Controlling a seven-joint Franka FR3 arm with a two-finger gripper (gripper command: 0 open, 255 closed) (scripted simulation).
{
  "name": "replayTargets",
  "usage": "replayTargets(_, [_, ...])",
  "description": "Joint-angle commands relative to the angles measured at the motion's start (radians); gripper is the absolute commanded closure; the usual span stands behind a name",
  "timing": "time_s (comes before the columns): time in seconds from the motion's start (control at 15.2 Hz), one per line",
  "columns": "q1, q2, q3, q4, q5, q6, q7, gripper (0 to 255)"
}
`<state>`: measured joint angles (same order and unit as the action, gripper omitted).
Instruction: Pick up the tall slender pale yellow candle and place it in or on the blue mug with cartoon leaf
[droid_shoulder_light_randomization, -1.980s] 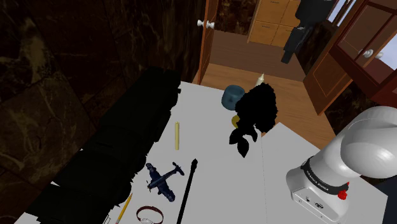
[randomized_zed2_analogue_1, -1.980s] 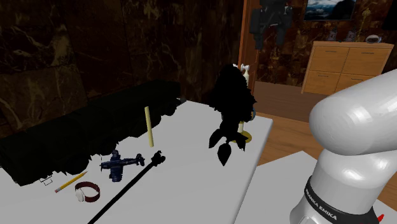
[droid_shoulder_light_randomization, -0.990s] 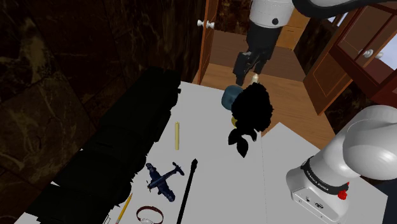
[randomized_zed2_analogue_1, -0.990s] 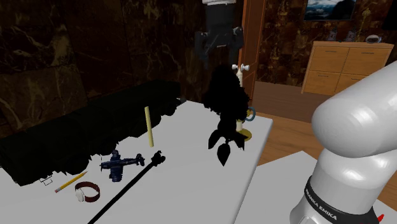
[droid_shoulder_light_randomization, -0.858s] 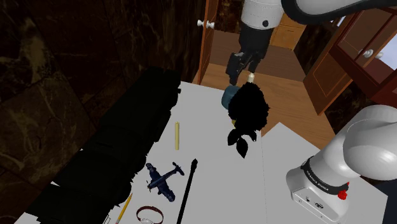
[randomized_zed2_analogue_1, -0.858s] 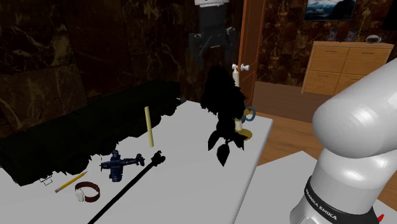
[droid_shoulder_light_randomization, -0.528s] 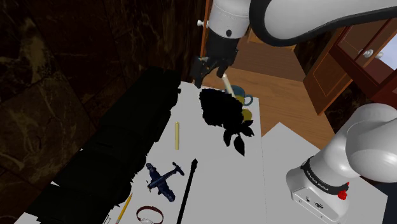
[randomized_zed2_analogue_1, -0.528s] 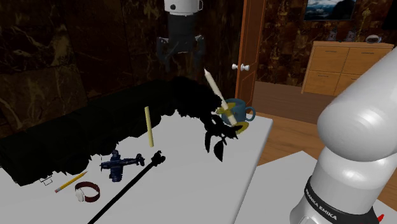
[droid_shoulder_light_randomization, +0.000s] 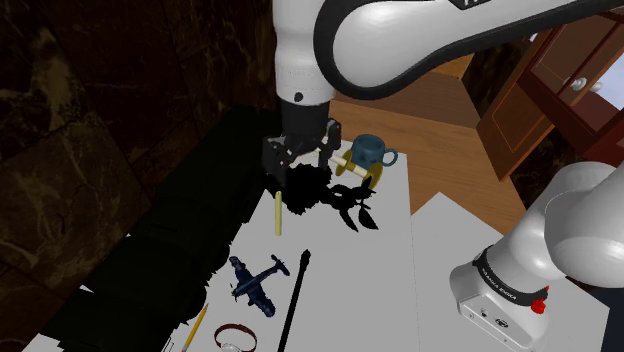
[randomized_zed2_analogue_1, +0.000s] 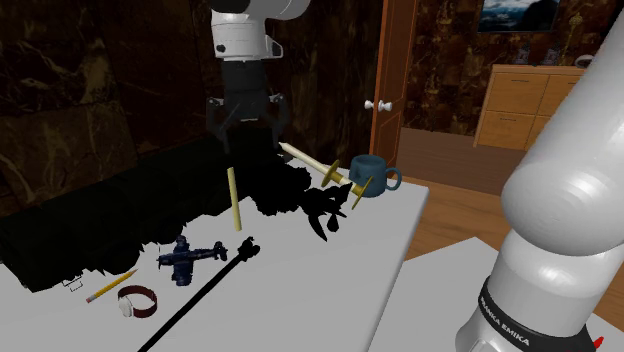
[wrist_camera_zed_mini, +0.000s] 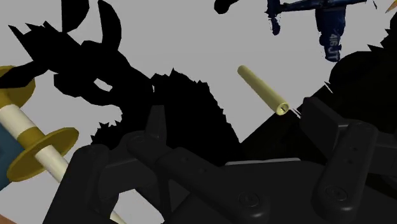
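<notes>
The pale yellow candle (droid_shoulder_light_randomization: 278, 213) stands upright on the tabletop (droid_shoulder_light_randomization: 330, 280), apart from the blue mug (droid_shoulder_light_randomization: 370, 150), and the end effector (droid_shoulder_light_randomization: 298, 158) hovers close above it with its fingers (wrist_camera_zed_mini: 327, 130) spread wide and holding nothing, so, as I judge, the grasp, the lifting and the placing are all not yet done.

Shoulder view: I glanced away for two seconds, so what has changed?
The end effector swung in toward the shoulder view's left, now open near the pale yellow candle. The candlestick beside the blue mug tipped over. Candle, mug and toy plane stayed put.
</notes>
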<state>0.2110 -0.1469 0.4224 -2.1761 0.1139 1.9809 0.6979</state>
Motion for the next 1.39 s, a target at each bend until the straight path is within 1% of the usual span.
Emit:
replayTargets(0.0, [0.007,0.089,0.026,0.058,-0.023,0.027,0.067,0])
replayTargets(0.13, [0.016,0.153,0.039,0.106,-0.043,0.04,0.115,0])
replayTargets(0.66, [0.024,0.192,0.042,0.041,-0.059,0.14,0.128,0])
replayTargets(1.12, [0.024,0.192,0.042,0.042,-0.059,0.14,0.128,0])
replayTargets(1.19, [0.024,0.192,0.042,0.042,-0.059,0.14,0.128,255])
replayTargets(1.32, [0.024,0.192,0.042,0.042,-0.059,0.14,0.128,255])
